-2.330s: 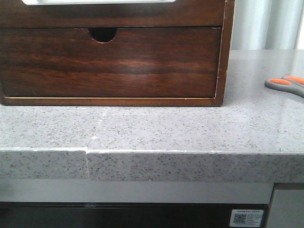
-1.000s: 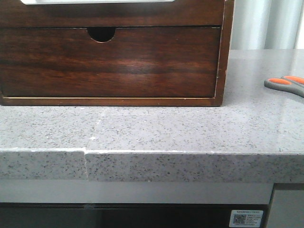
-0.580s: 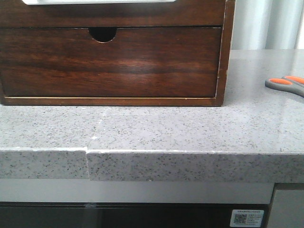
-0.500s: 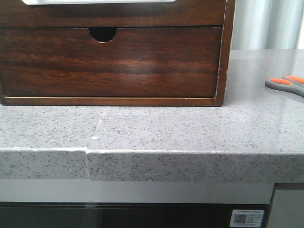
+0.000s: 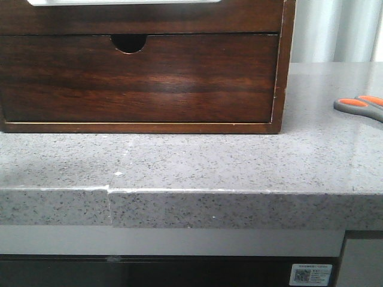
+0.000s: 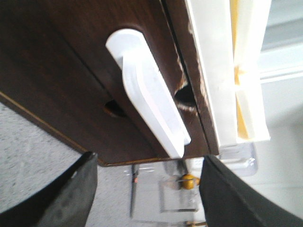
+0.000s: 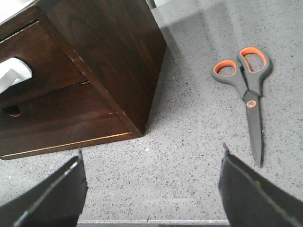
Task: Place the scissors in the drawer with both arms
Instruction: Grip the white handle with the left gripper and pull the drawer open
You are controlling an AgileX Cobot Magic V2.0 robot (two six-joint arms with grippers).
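The scissors lie flat on the grey counter to the right of the wooden cabinet, with grey handles and orange-lined loops. Their handles show at the right edge of the front view. The upper drawer looks closed, with a white handle on its front. It also shows in the right wrist view. My left gripper is open and empty, close in front of that handle. My right gripper is open and empty above the counter, short of the scissors. Neither gripper shows in the front view.
The lower drawer with a half-round notch sits under the upper one. The cabinet stands at the counter's left. The counter's front edge is near. A clear container with a yellow object stands beyond the cabinet.
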